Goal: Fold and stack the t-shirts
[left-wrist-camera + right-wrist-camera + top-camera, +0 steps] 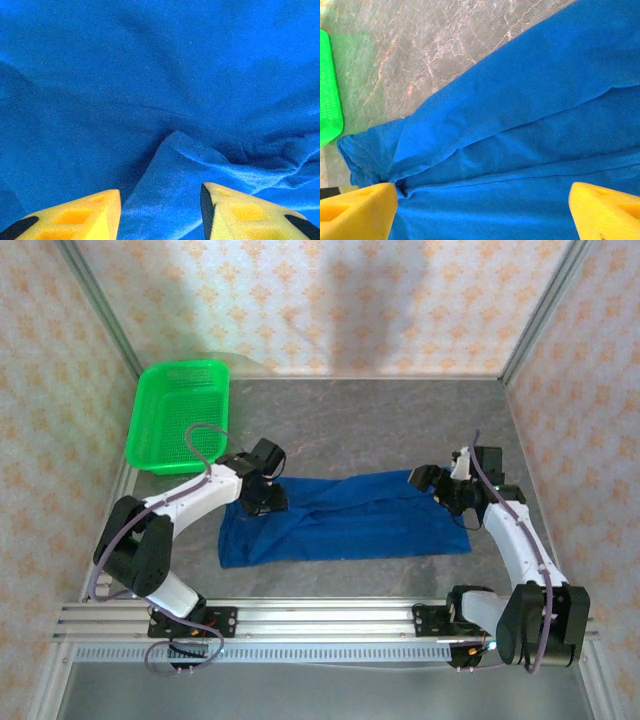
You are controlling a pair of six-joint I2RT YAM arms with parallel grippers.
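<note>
The royal-blue t-shirt lies folded into a long band across the middle of the table, print hidden. My left gripper hovers low over its left end. In the left wrist view that gripper is open, and a raised ridge of blue cloth sits between its yellow fingers without being pinched. My right gripper is over the shirt's right end. Seen from the right wrist, it is wide open above the layered shirt, its fingers apart from the cloth.
A green plastic basket stands at the back left, and its edge shows in the right wrist view. Grey marbled tabletop lies behind the shirt. Patterned walls enclose the table on three sides.
</note>
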